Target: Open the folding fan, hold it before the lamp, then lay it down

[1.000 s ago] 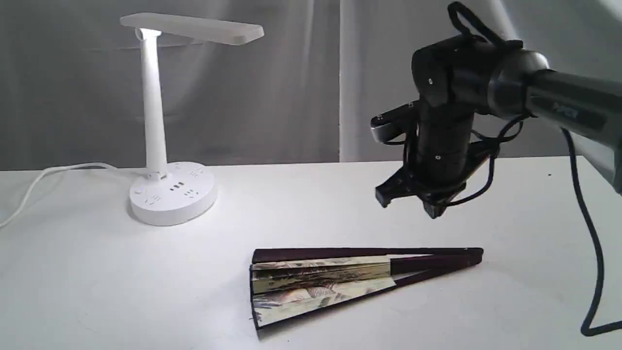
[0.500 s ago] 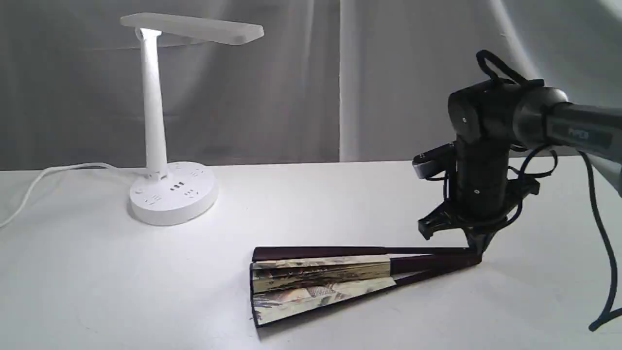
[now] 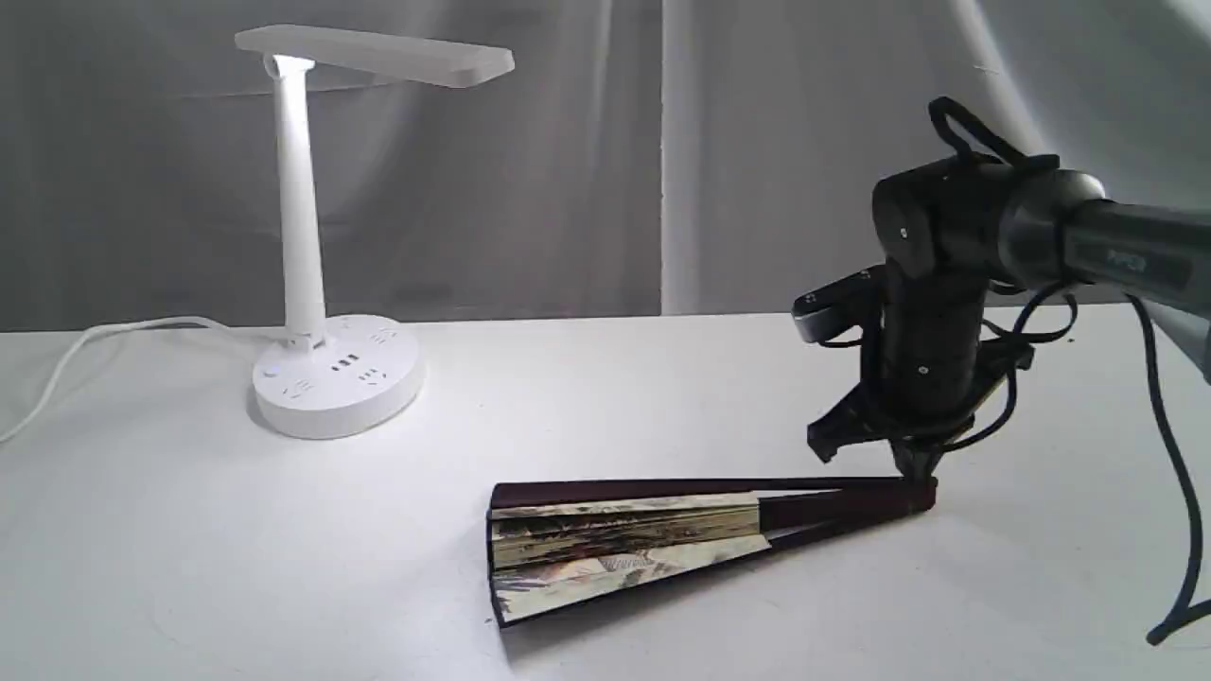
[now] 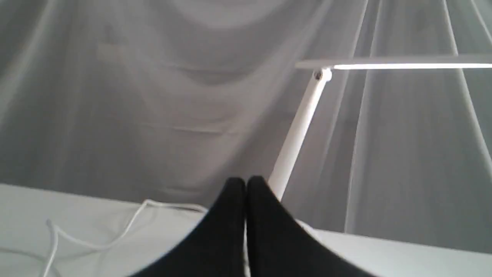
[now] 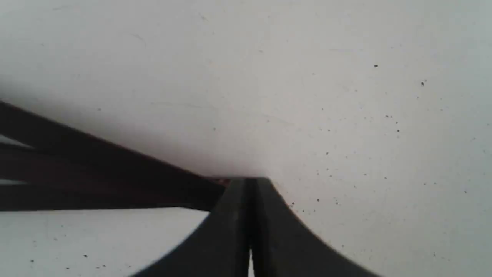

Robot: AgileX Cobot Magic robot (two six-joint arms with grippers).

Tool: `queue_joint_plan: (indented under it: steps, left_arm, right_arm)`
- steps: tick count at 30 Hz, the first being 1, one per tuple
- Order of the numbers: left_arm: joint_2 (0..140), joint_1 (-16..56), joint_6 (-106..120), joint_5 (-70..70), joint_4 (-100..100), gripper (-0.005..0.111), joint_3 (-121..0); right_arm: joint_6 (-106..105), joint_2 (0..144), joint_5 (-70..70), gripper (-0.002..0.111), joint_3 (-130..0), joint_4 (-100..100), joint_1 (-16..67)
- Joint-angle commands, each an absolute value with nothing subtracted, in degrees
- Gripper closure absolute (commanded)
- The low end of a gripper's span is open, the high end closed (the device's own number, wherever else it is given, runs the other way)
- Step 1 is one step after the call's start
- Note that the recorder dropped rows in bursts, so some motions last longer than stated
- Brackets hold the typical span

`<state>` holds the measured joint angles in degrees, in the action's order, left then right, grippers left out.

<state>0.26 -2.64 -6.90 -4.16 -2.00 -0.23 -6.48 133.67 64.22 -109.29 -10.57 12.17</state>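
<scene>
The folding fan (image 3: 624, 549) lies partly spread on the white table (image 3: 236, 567), its painted leaf to the left and its maroon ribs (image 5: 96, 169) meeting at the pivot on the right. My right gripper (image 3: 916, 473) points down at that pivot end. In the right wrist view its fingers (image 5: 250, 181) stand together at the ribs' tip. The white lamp (image 3: 298, 208) stands lit at the back left, well away from the fan. My left gripper (image 4: 246, 181) is shut on nothing and faces the lamp's stem (image 4: 296, 127). It is out of the exterior view.
The lamp's white cord (image 3: 85, 350) runs off the table's left side and also shows in the left wrist view as the cord (image 4: 127, 227). A grey curtain (image 3: 568, 189) hangs behind the table. A black cable (image 3: 1168, 530) trails down from the right arm.
My right gripper came down and to the right onto the fan's pivot end. Since then the pivot end has risen slightly and the fan's spread has narrowed a little.
</scene>
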Motion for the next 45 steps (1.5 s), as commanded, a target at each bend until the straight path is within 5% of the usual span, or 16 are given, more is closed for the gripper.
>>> queue_joint_plan:
  steps: [1,17,32,45]
  left_arm:
    - [0.0,-2.71,-7.56,-7.59,-1.78,0.107,0.0]
    - [1.96,-2.71,-8.96,-3.65,-5.35,0.107,-2.43]
    - [46.43,-1.9,-9.44,-7.58,-6.92,0.107,-16.03]
    - [74.49,21.48,-9.26,-22.92,2.67,0.107,-18.36]
  right_arm:
    - [-8.43,134.13,62.71,0.108,-108.95,-9.46,12.03]
    - [-8.47,134.37,69.75,0.108,-108.95,-5.32,12.03]
    - [-11.85,125.6,68.75,0.108,-105.75,5.39,14.67]
    - [-11.72,130.55,52.87,0.108,-105.75,2.52,14.67]
